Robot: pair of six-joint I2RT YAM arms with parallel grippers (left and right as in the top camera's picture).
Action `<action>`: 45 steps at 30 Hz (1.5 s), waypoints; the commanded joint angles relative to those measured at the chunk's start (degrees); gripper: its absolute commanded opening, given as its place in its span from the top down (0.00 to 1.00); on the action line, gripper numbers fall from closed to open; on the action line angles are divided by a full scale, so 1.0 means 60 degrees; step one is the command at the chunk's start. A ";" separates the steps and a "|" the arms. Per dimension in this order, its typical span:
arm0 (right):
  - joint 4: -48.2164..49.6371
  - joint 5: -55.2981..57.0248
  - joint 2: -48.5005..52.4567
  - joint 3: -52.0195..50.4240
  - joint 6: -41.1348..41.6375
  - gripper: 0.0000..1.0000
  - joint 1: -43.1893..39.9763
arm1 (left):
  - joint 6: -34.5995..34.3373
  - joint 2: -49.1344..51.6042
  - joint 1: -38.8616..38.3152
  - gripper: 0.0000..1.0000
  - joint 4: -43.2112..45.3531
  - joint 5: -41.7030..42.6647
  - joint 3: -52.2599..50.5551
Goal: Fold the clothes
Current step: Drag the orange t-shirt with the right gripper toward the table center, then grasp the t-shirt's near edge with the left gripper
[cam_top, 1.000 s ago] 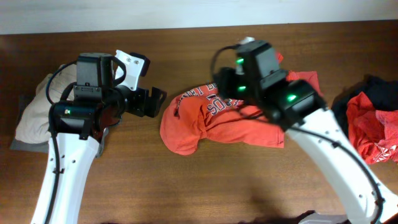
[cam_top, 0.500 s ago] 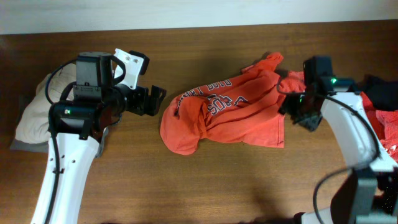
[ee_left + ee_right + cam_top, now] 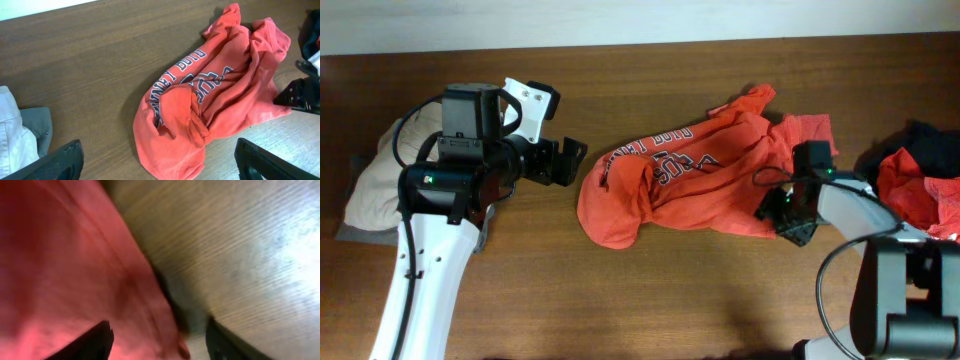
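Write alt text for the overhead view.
A crumpled orange T-shirt lies in the middle of a wood table. The right gripper is at its right hem; the open left gripper points at it from the left, apart. A red-and-black pile sits at the right edge, a beige cloth at the left.

Orange T-shirt crumpled, lettering up, red shirt bunched

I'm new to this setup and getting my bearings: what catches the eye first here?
A crumpled orange-red T-shirt with navy lettering lies in the middle. The right gripper sits open at its right hem; the left gripper hovers open beyond its other end. A red-and-black heap lies far right.
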 commanded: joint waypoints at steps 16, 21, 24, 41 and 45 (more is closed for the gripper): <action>-0.2229 -0.1701 -0.2102 0.2422 -0.0943 0.96 -0.0022 | 0.0189 -0.0011 -0.0011 0.04 -0.0007 -0.0066 0.0175; -0.3537 -0.1701 -0.3541 0.4816 -0.1464 0.96 -0.0015 | 0.0186 -0.0011 -0.0011 0.04 -0.0011 -0.0062 0.0175; -0.3770 -0.1694 -0.4171 0.5945 -0.1464 0.96 -0.0015 | 0.0189 -0.0015 -0.0011 0.04 -0.0007 -0.0062 0.0175; -0.3905 -0.0510 -0.5931 0.7723 -0.1548 0.96 -0.0018 | 0.0186 -0.0011 -0.0022 0.01 -0.0011 -0.0047 0.0175; -0.3548 -0.0437 -0.6029 0.8113 -0.1708 0.96 -0.0018 | 0.0186 -0.0004 -0.0062 0.01 -0.0044 0.0849 0.0171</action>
